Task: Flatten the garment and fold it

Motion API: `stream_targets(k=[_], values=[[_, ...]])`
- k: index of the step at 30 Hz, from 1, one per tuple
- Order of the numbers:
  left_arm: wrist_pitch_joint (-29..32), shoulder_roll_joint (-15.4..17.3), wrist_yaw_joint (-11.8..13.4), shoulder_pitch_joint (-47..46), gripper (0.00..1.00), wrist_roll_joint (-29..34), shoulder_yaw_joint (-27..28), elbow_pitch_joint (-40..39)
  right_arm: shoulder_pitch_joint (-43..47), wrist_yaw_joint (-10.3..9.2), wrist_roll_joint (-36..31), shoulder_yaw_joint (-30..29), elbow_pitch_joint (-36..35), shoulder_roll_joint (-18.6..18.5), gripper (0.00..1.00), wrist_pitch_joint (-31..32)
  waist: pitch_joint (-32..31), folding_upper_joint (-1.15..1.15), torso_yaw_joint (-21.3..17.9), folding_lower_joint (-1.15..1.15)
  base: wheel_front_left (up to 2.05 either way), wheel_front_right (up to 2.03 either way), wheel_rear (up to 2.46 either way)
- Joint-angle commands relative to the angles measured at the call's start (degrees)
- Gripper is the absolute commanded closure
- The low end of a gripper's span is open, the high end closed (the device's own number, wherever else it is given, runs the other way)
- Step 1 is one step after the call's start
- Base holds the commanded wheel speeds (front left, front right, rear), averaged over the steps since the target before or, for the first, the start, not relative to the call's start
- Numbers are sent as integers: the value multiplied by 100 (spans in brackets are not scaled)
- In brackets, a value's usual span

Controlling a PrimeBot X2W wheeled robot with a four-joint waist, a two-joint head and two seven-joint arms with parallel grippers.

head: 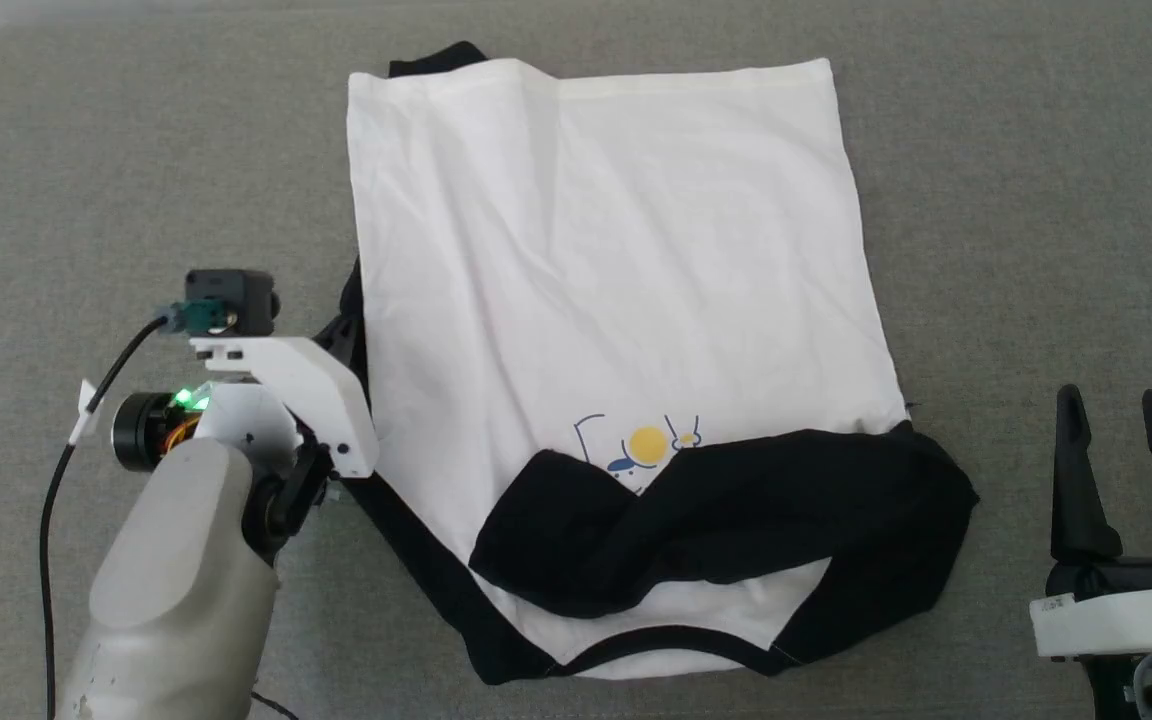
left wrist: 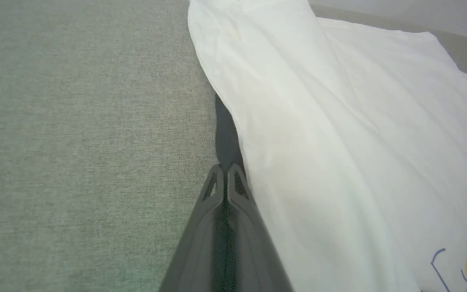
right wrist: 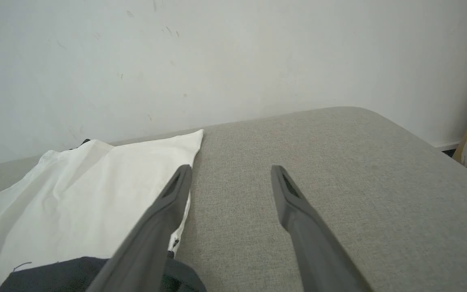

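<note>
The garment (head: 616, 250), a soft white T-shirt with black sleeves, lies spread on a grey woven fabric surface (head: 1036, 200), with wide bare room on both its sides. Its far hem comes near the top of the head view. In the right wrist view the surface ends in a rounded edge before a plain white wall (right wrist: 233, 52).

One black sleeve (head: 736, 510) is folded across the chest and covers part of the small yellow and blue print (head: 648, 445). The other sleeve shows as a narrow dark strip (left wrist: 225, 134) along the left edge.

The long axis of the garment runs from near to far, with the collar toward the robot and the hem away.

The left end effector (left wrist: 226, 168) is fully closed, its tips touching that dark strip. I cannot tell if cloth is pinched between them. The right end effector (head: 1112, 398) stands wide open and holds nothing, just beside the right edge of the garment.
</note>
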Motion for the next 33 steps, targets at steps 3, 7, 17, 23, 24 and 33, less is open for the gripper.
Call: stream_targets(k=[3, 7, 17, 23, 24, 33], values=[[-222, 67, 122, 231, 100, -45, 121, -213, 4, -4, -22, 4, 26, 12, 0, 0, -137, 0, 66, 0, 0, 0, 0], [-472, 105, 356, 670, 100, -116, 320, -615, 62, -4, -17, 9, 62, 12, 0, 22, -303, 0, 115, 0, 0, 0, 0], [-826, 138, 963, 1969, 100, -347, 841, -1513, 232, -4, -15, 72, 114, 12, 0, 84, -636, 0, 255, 0, 0, 0, 0], [-1016, 29, 1374, 2638, 100, -463, 1148, -1831, 299, -4, -19, 125, 135, 12, 0, 131, -747, 0, 289, 0, 0, 0, 0], [-1047, 4, 1432, 2731, 100, -476, 1185, -1859, 310, -4, -17, 133, 139, 12, 0, 135, -768, 0, 294, 0, 0, 0, 0], [-1132, -181, 1582, 3294, 100, -612, 1246, -1880, 352, -4, -7, 186, 180, 12, 0, 174, -913, 0, 312, 0, 0, 0, 0]])
